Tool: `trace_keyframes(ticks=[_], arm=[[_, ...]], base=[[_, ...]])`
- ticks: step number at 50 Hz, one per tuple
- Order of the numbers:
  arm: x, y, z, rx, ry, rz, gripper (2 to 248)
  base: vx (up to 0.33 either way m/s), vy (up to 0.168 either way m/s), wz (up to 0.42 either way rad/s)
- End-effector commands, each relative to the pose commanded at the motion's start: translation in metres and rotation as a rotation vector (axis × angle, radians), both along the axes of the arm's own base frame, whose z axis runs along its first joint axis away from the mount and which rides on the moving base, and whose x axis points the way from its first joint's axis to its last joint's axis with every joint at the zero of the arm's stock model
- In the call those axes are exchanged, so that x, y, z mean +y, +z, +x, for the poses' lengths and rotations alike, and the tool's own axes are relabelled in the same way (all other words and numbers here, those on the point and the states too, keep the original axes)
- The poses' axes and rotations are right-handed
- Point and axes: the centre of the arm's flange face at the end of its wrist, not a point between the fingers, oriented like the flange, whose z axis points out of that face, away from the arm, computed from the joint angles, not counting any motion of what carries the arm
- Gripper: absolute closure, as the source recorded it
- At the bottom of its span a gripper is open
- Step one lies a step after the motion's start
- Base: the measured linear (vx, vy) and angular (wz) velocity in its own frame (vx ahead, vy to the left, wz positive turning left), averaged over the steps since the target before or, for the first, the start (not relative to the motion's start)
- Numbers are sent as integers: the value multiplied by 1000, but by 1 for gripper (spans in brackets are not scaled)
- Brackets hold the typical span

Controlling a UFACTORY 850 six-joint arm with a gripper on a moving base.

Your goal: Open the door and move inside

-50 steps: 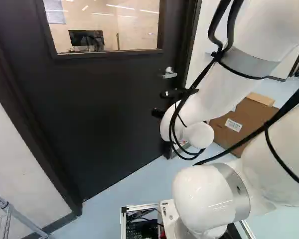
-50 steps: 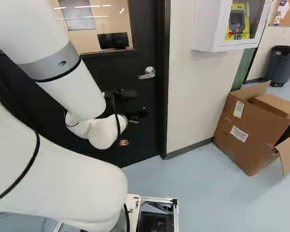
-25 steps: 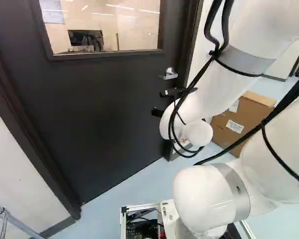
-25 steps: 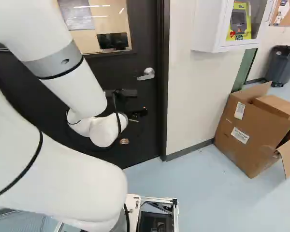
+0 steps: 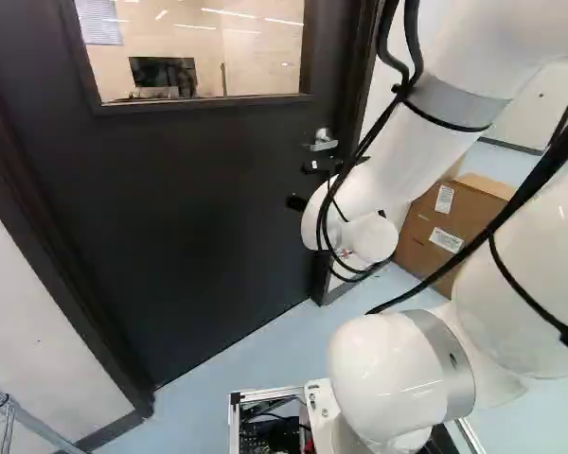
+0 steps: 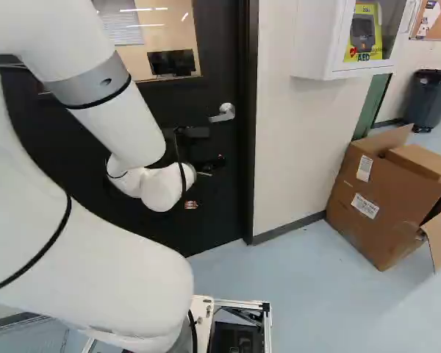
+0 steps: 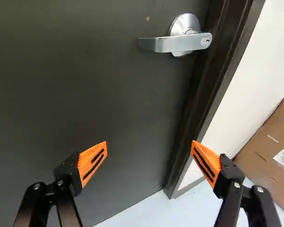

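Door [image 5: 189,199] stands shut in its dark frame [image 7: 229,61], straight ahead of our arm [image 6: 117,125]. We see its silver lever handle [image 7: 161,45] near the latch-side edge, lying level on a round plate. Our pincer [image 6: 209,165] is near the door, lower than the handle. In the wrist view we find the pincer [image 7: 149,149] wide open, its two orange pads well apart and nothing gripped; the handle is ahead of it, untouched. Window [image 5: 199,52] in the upper door shows us a dark monitor [image 5: 163,72] beyond. Past the frame we note pale wall [image 6: 290,140], a white cabinet [image 6: 320,44], and a brown cardboard box [image 6: 375,198] on the floor [image 6: 309,294].
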Motion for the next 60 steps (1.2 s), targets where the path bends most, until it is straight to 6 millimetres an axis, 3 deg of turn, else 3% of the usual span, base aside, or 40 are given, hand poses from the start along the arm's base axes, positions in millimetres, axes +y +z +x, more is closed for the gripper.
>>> trace_keyframes(ticks=[60], arm=[[0, 61, 42, -149, 1, -1, 3]], base=[[0, 0, 0]])
